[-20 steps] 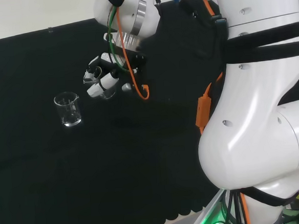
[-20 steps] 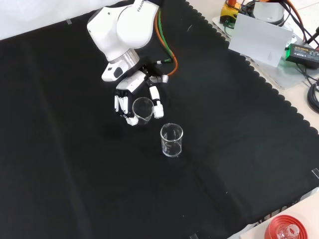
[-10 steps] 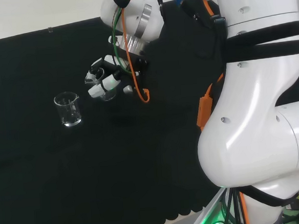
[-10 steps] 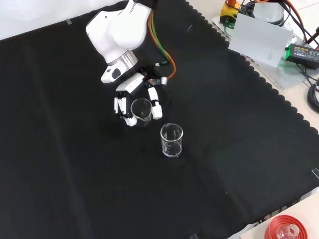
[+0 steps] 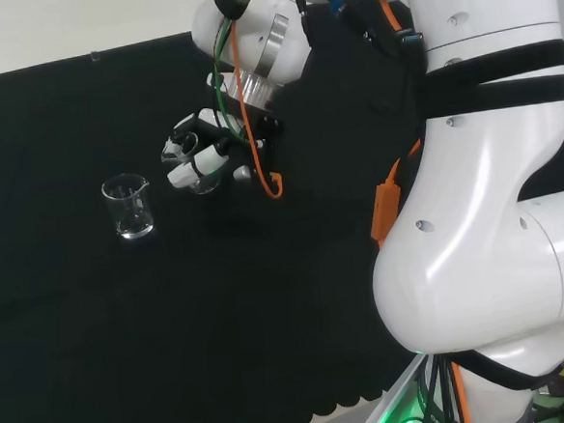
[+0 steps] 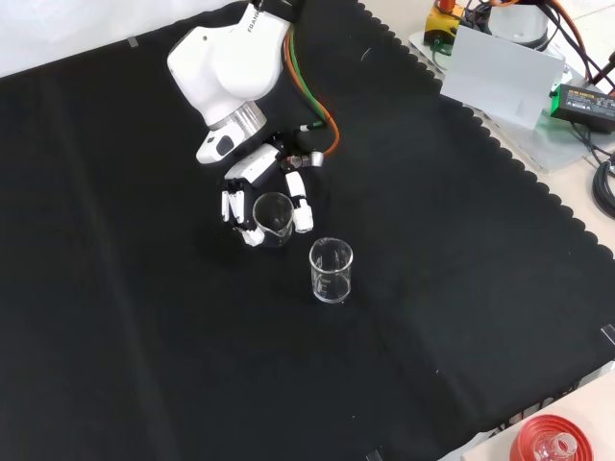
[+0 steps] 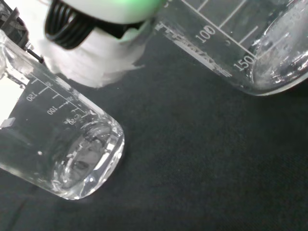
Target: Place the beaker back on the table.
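The hand (image 6: 237,204) is curled round a small clear beaker (image 6: 273,217), which is held tilted low over the black cloth; whether its base touches the cloth I cannot tell. In the head view the hand (image 5: 193,156) and its beaker (image 5: 202,180) sit just right of a second clear beaker (image 5: 130,207) that stands free on the cloth. In the front view this second beaker (image 6: 331,271) is nearer the camera and a little right of the hand. The wrist view has two graduated beakers, one (image 7: 67,154) beside a white part of the hand (image 7: 86,62), the other (image 7: 240,43) apart from it.
The arm's white links (image 5: 485,207) rise at the head view's right. Off the cloth's scalloped edge in the front view lie a grey box (image 6: 504,72) with cables at top right and a red ribbed ring (image 6: 548,444) at bottom right.
The hand with its beaker has sunk slightly toward the cloth and the wrist link has turned a little. The free beaker has not moved.
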